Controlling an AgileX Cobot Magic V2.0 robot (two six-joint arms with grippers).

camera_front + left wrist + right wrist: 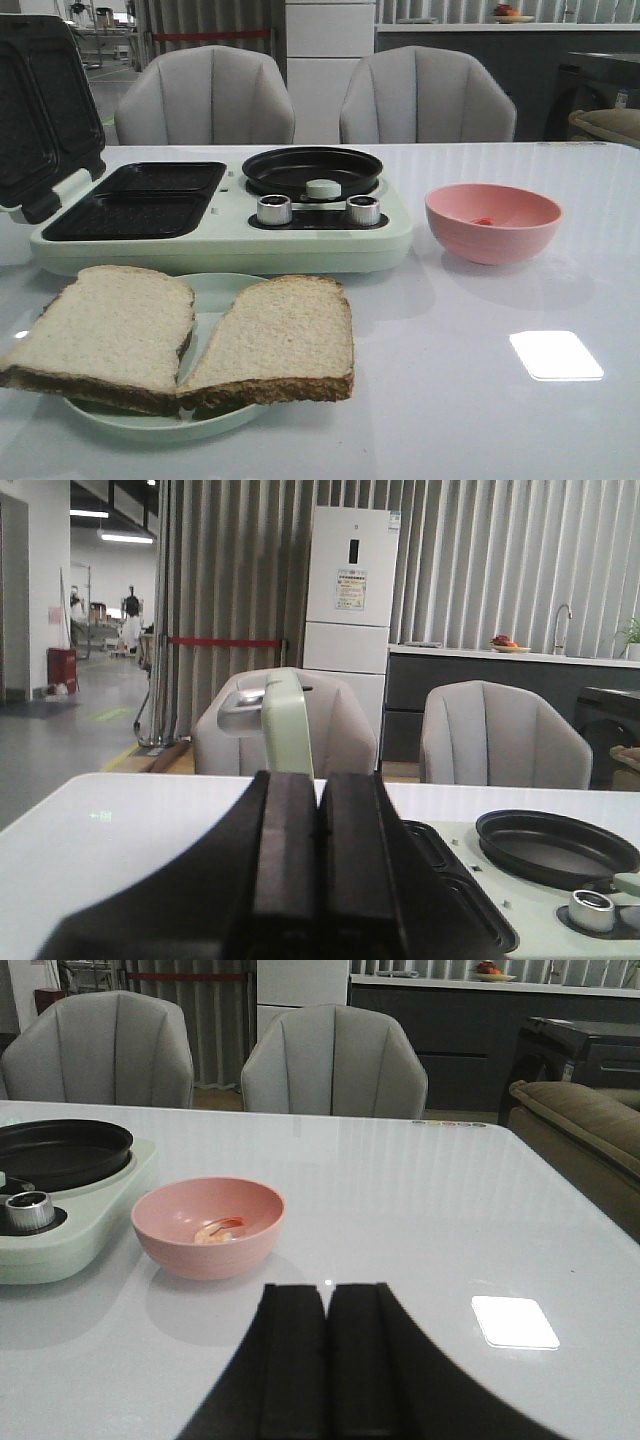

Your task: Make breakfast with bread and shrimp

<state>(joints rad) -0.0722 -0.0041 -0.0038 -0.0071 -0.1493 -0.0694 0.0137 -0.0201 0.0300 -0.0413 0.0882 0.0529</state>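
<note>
From the front, the two slices of bread (185, 338) lie side by side on a pale green plate (215, 290) at the near edge of the desk (480, 390), their inner edges touching and both overhanging the rim. Behind the plate stands a mint-green breakfast maker (225, 215) with its lid (40, 120) swung open to the left, the two dark sandwich plates (140, 200) bare and a round black pan (312, 170) bare beside them. To the right of the appliance sits a pink bowl (493, 222) with a small orange speck of shrimp (484, 221) at its bottom. Neither arm shows in this view.

From the left wrist, the left tool (318, 870) is clenched, its two dark fingers pressed together with nothing between them. It sits high, near the open lid's pale handle (285, 725), with the pan further off.

From the right wrist, the right tool (325, 1360) is likewise clenched and empty, facing the pink bowl, in which the curled shrimp (216, 1230) rests against the inner wall, apart from the tool.

Judging from this, no step is under way: nothing has been lifted and every cooking surface is bare. The likely first move is to release a tool's fingers and carry a slice onto a sandwich plate, probably with the left arm. A thin, floppy slice would call for a grip at an overhanging edge. The shrimp is small and sits deep in the bowl, so reaching it would need a steep, careful approach.
</note>
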